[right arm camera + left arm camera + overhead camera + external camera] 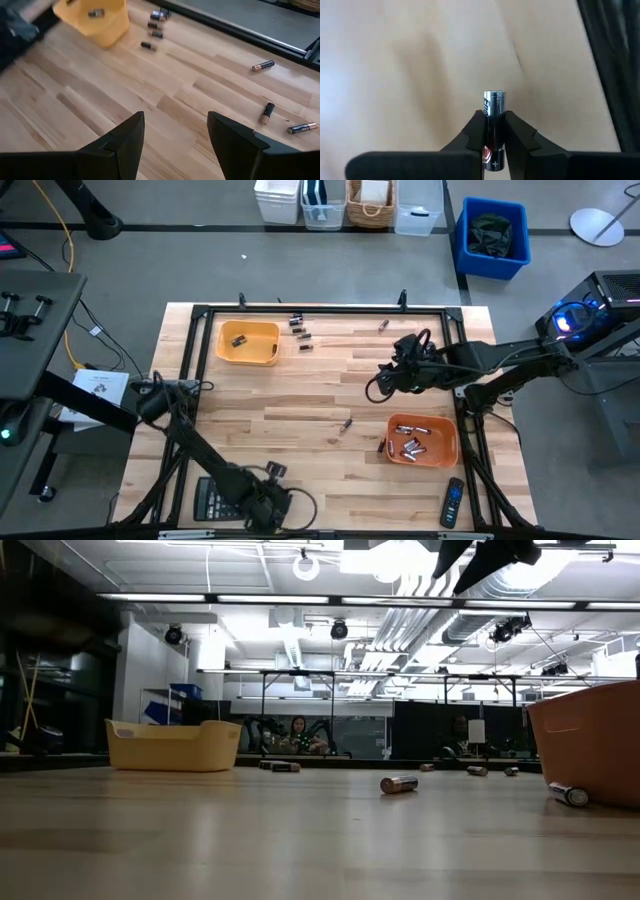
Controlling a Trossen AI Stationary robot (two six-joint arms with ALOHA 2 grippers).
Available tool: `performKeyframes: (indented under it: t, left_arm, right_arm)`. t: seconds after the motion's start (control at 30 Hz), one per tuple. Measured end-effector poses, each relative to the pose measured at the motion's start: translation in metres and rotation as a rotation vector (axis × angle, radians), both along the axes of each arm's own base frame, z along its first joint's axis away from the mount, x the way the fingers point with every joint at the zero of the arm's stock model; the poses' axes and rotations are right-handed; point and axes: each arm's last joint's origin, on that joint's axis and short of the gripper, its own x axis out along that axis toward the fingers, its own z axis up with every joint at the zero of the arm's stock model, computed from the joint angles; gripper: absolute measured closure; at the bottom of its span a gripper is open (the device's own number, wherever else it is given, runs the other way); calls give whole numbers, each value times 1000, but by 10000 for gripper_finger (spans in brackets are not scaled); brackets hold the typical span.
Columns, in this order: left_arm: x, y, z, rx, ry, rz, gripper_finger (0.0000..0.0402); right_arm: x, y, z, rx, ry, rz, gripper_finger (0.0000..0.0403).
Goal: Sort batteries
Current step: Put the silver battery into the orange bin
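Observation:
My left gripper (268, 502) is at the table's near edge, next to the black calculator (208, 500), and is shut on a black battery (494, 120) with a silvery end. My right gripper (175, 135) hangs open high over the table's middle right (385, 380), with nothing between its fingers. The yellow bin (248, 342) at the far left holds one battery. The orange bin (422, 438) at the near right holds several. Loose batteries lie flat on the wood by the yellow bin (298, 328), at the far edge (383, 326) and mid-table (346, 423). My left gripper pinches the battery's two long sides (495, 131) between its two fingers (520, 135). The battery lies across the fingers, and its silvery end (494, 95) sticks out to one side of them. The fingers come at it from above, pointing steeply down.
A black remote control (453, 502) lies at the near right corner. A black frame (320, 310) runs round the table. One battery (381, 446) lies against the orange bin's left wall. Bare wood stretches between the two bins.

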Motion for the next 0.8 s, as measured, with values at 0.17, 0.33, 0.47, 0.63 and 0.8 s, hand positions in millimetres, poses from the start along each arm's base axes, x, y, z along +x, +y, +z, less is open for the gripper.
performKeyframes:
  t: [0.17, 0.33, 0.47, 0.63, 0.8]
  left_arm:
    - [23, 36, 43, 116, -208, 36, 372]
    - [77, 92, 52, 99, -352, 113, 372]
    - [125, 143, 49, -83, -508, 187, 372]
    - [171, 199, 58, -272, -704, 265, 372]
    - [200, 230, 53, -286, -713, 276, 372]
  right_arm:
    - [-15, -5, 14, -2, -118, -81, 190]
    - [-30, -9, 28, -20, -221, -123, 190]
    - [-40, -15, 35, -10, -277, -160, 190]
    - [-45, -19, 39, -42, -281, -153, 190]
    - [-41, -24, 46, -103, -326, -148, 190]
